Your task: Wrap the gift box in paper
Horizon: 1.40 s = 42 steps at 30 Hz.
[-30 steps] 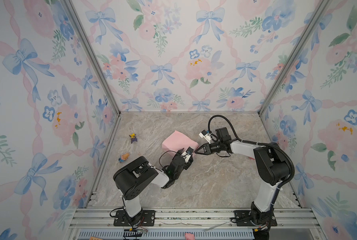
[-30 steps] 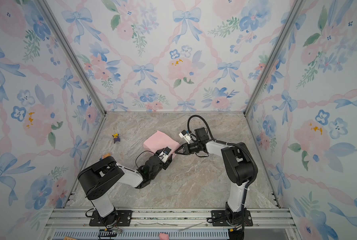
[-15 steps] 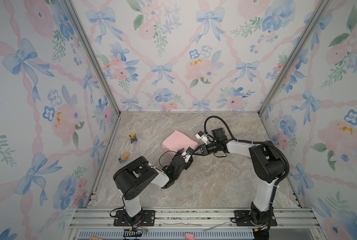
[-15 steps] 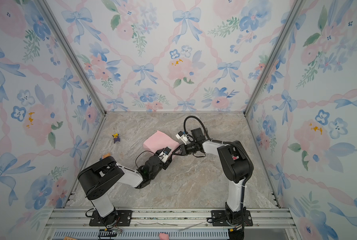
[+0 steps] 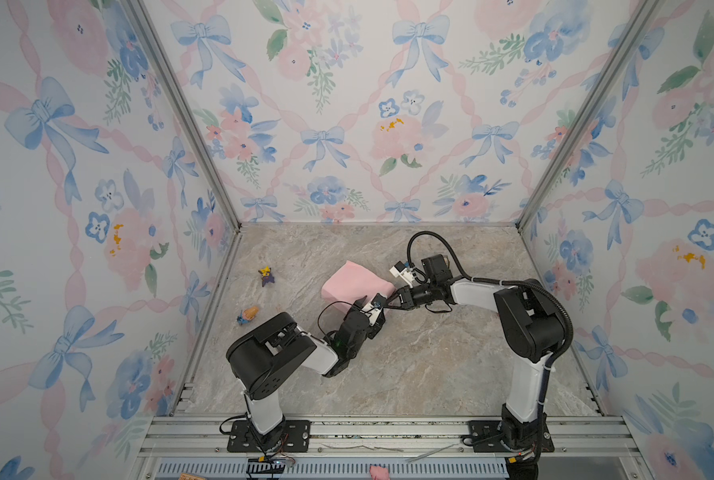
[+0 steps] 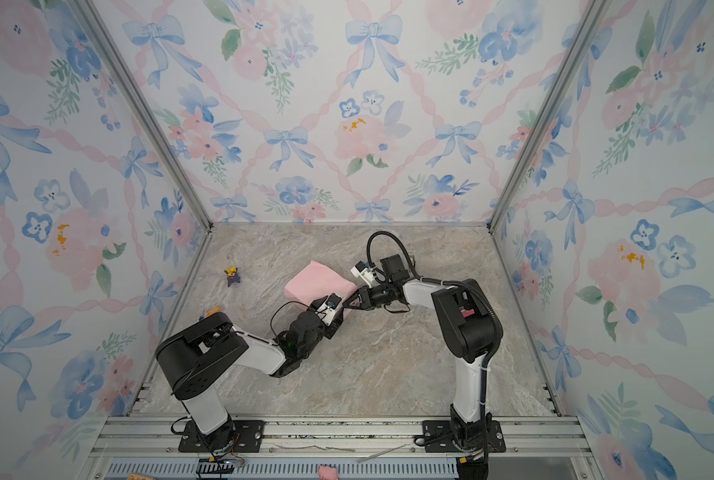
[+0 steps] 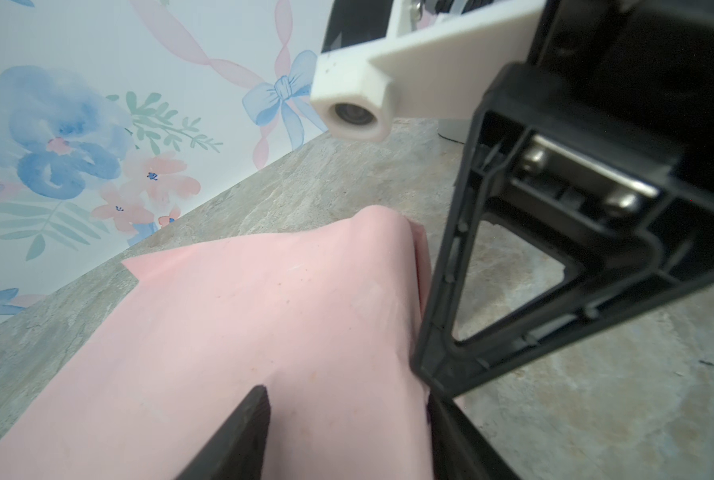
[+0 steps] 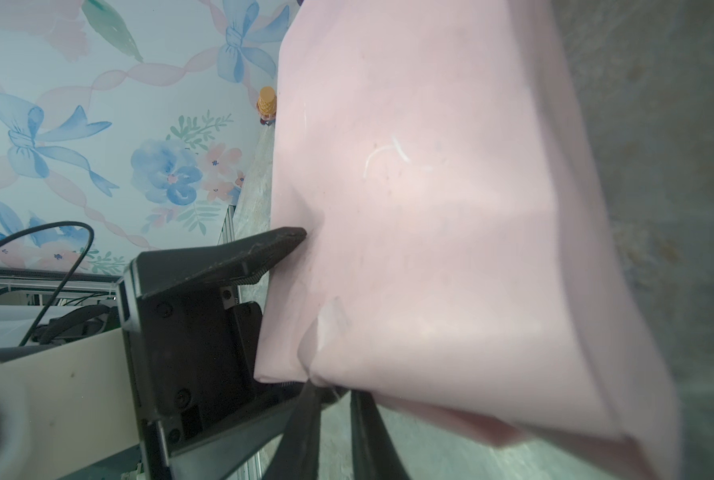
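Mid-tabletop: pale pink paper sheet (image 5: 357, 282) folded into a creased bundle on the grey marble-look tabletop (image 5: 451, 361), well apart from the floral walls (image 5: 347, 124), with wide room to the right and front. Left gripper (image 5: 370, 301) is at the near corner, jaws wide and astride the covered edge, upper finger (image 8: 243, 257) denting the paper: gripping. Right gripper (image 5: 391, 300) is at the right corner, jaws narrowly parted, tips touching the fold, no pinch seen. The grippers are just beside each other. Gift box is hidden, no navy showing. Small purple-yellow toy figure (image 5: 266, 275) and small orange-blue toy (image 5: 248, 314) sit left, near the wall. Bundle's underside is unreadable.
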Available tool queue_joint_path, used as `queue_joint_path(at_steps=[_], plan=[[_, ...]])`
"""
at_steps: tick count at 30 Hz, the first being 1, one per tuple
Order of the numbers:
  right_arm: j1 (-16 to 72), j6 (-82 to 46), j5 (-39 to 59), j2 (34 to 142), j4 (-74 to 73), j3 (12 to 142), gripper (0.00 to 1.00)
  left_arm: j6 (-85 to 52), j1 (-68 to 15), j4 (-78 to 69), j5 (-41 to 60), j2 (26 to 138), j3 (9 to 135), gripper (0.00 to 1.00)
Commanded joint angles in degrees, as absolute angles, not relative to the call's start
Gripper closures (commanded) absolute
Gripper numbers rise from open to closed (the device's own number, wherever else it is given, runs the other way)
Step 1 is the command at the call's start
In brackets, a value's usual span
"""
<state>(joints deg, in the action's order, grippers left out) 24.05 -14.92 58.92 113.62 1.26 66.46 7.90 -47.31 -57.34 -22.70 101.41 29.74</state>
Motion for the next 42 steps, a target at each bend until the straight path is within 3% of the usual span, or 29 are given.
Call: queue_joint_path(at_steps=[1,23,35,42], plan=[[24.6,-15.5,58.4,115.0,0.9,67.4,0.79,4.5,-46.7,-42.1,-21.2,105.3,26.0,0.38],[22.0,-18.2,61.7,109.3,-0.2,63.4,0.72,4.4,-46.8,-42.2,-21.2,105.4,26.1,0.4],[21.6,-13.7,59.4,107.5,4.9,61.4,0.7,4.5,-46.8,-42.3,-21.2,105.3,26.3,0.4],[20.5,-12.2,56.3,104.4,-7.3,54.3,0.67,4.7,-46.8,-42.2,-21.1,105.2,26.4,0.4]])
